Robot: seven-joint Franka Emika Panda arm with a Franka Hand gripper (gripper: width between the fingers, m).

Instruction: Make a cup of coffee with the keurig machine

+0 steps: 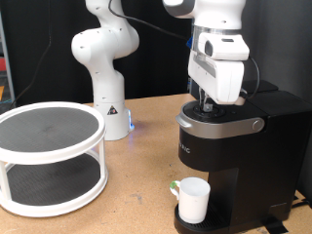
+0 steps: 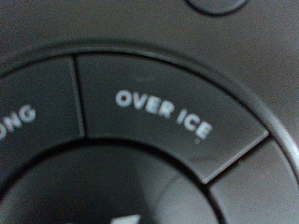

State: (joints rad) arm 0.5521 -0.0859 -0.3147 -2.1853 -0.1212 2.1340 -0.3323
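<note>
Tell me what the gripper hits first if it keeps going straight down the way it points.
Most likely the keurig machine's top button panel: the gripper hangs just above it, and the wrist view is filled by the OVER ICE button.

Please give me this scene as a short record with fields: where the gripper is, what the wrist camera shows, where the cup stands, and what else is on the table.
gripper: down on top of the keurig machine, fingers hidden
wrist view: very close to the button panel, an "OVER ICE" button fills the picture
cup: white, upright on the drip tray under the spout
lid: appears closed
other things: white two-tier round shelf at the exterior view's left; second white robot arm behind
</note>
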